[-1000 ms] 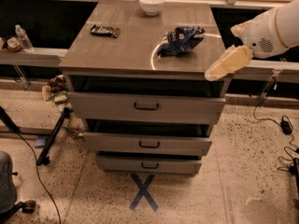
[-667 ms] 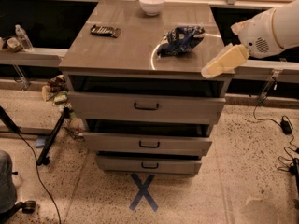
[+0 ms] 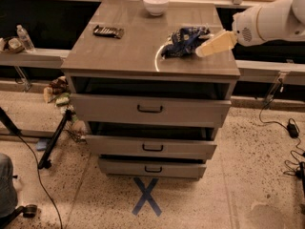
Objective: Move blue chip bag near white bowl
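The blue chip bag (image 3: 183, 40), crumpled shiny dark-blue foil with white markings, lies on the right part of the cabinet top. The white bowl (image 3: 156, 4) stands at the back middle of the top, apart from the bag. My gripper (image 3: 206, 49) reaches in from the right on a white arm, its cream-coloured end just right of the bag and close above the top.
A flat dark rectangular packet (image 3: 108, 31) lies at the left of the cabinet top (image 3: 124, 56). The cabinet's three drawers stand partly pulled out (image 3: 150, 109). A water bottle (image 3: 25, 38) stands on a ledge at the left. Cables (image 3: 286, 128) lie on the floor at the right.
My gripper has moved left and farther back from beside the cabinet's front right corner to right next to the blue chip bag. The bag and bowl have not moved.
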Motion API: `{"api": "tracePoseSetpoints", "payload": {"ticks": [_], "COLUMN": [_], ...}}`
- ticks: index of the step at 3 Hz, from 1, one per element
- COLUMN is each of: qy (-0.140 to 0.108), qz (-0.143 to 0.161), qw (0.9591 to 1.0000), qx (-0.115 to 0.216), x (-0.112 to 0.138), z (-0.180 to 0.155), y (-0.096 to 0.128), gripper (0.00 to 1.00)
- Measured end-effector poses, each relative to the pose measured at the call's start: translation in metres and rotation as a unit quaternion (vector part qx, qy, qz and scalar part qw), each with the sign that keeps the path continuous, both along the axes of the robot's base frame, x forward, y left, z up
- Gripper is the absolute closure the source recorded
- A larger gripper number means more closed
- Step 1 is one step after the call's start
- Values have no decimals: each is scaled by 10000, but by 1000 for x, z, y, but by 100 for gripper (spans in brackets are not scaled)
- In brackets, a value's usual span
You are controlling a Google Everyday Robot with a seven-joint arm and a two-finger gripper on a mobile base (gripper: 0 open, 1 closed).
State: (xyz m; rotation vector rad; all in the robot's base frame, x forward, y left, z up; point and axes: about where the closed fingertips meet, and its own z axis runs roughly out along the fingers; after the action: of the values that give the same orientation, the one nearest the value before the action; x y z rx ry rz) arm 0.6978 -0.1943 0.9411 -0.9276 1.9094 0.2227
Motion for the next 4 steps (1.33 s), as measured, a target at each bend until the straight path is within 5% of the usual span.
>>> {"api": "tracePoseSetpoints", "payload": {"ticks": [3, 4], "qy": [-365, -497], "qz": [-199, -10], "qw": [9983, 9978], "qx": [415, 434], "x": [84, 95], "z": [-39, -44], "y": [25, 33], "gripper": [0, 15]}}
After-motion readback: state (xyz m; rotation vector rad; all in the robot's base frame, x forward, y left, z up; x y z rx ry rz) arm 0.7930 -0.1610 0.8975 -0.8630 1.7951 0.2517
